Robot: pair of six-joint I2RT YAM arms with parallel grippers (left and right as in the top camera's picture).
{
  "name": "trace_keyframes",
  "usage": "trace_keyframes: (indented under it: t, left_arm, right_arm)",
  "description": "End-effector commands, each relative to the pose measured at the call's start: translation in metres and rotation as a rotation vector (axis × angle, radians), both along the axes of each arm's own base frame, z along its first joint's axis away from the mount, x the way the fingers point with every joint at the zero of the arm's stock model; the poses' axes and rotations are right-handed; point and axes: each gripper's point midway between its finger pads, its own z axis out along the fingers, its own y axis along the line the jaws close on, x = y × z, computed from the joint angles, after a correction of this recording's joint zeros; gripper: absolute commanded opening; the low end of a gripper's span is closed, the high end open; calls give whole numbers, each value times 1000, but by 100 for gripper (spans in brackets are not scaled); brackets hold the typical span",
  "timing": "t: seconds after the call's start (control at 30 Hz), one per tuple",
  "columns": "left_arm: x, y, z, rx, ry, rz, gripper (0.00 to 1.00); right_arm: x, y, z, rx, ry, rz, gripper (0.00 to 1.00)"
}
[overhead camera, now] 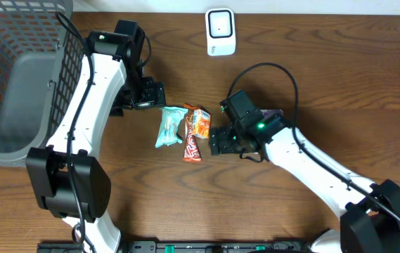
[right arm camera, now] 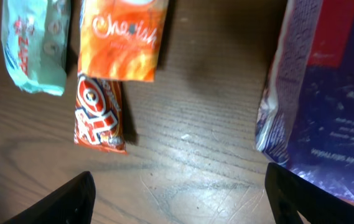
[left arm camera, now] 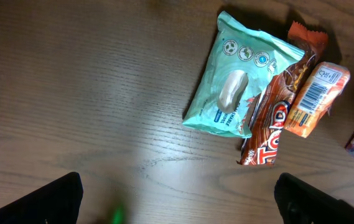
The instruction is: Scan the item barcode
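Dark wood-grain tabletop point(overhead camera: 326, 77) filled the overhead view, with a grey mesh basket point(overhead camera: 17, 77) at its left edge. A white scanner point(overhead camera: 221, 31) sat near the far edge, well apart from everything else. Three items lay bunched at the centre: a teal packet point(overhead camera: 169, 126), an orange packet point(overhead camera: 200, 121) near it, and a red-brown bar point(overhead camera: 192, 146) between and below them. The left hand point(overhead camera: 150, 95) hovered just beyond the teal packet's upper left corner, and the right hand point(overhead camera: 217, 140) sat just right of the bar. A purple packet point(overhead camera: 271, 114) showed partly from under the right arm. Bare wood ran between the cluster and the scanner, and across the right half of the tabletop.

From the left wrist, that hand's fingers point(left arm camera: 52, 202) stood wide apart at the lower corners with only wood between them, so it was open and empty. The teal packet point(left arm camera: 239, 81) touched the bar point(left arm camera: 270, 124). The orange packet point(left arm camera: 316, 96) lay against the bar's other side, its barcode point(left arm camera: 313, 93) facing up. A broad stretch of bare wood lay left of the teal packet.

From the right wrist, the fingers point(right arm camera: 71, 202) were likewise spread, gripping nothing. The orange packet point(right arm camera: 124, 40) overlapped the bar's top end. The purple packet point(right arm camera: 332, 93) filled the right side, and a bare strip of wood separated it from the bar.
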Motion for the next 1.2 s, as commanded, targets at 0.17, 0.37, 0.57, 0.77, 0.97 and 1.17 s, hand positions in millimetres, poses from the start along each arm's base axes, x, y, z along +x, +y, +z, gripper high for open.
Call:
trace_keyframes:
  t: [0.17,0.37,0.57,0.77,0.97,1.17]
  left_arm:
    - [-1,4,2,11,-6,-6,98]
    - [-1,4,2,11,-6,-6,98]
    - [-1,4,2,11,-6,-6,98]
    - [-1,4,2,11,-6,-6,98]
    - [-1,4,2,11,-6,-6,98]
    - [-1,4,2,11,-6,-6,98]
  right_arm:
    - [-3,-8,4,-204,-123,9,88]
    - [-21,14,3,-93,-31,-2,95]
    - [-41,25,1,-45,47,54,99]
    - [-56,26,-8,-90,46,105,99]
    - [-47,16,-8,-191,-49,94,99]
    - [-20,-19,1,-400,-220,25,98]
